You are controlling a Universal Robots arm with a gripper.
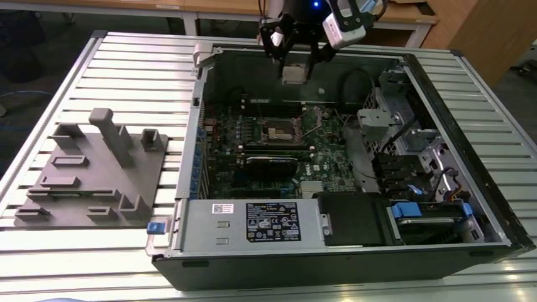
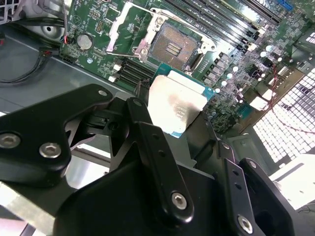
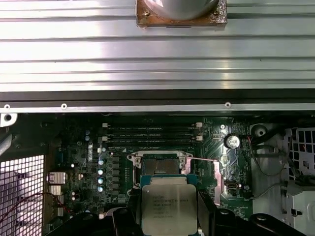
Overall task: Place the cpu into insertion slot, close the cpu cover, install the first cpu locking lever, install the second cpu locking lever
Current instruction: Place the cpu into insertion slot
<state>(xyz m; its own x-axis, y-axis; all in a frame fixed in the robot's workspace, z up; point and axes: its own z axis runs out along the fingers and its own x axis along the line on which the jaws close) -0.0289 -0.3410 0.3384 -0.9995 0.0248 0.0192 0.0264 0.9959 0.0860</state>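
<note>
My gripper (image 1: 295, 69) hangs over the motherboard in the open computer case (image 1: 193, 163), shut on the cpu (image 1: 293, 75), a flat square chip with a silver-grey top. In both wrist views the black fingers (image 2: 147, 132) clamp two opposite edges of the cpu (image 2: 176, 105) (image 3: 170, 209). The insertion slot (image 1: 280, 130) (image 2: 172, 46) (image 3: 160, 164) lies bare on the green motherboard, below the chip and apart from it. Beside the slot the cpu cover (image 2: 123, 29) stands swung open.
The case lies on a slatted aluminium table (image 1: 134, 63). On the exterior view's left is a grey fixture block (image 1: 92, 176). A power supply box (image 1: 251, 220), a drive cage (image 1: 403, 138), cables (image 2: 29, 64), memory slots (image 3: 152, 132) and a black card (image 1: 270, 165) surround the slot.
</note>
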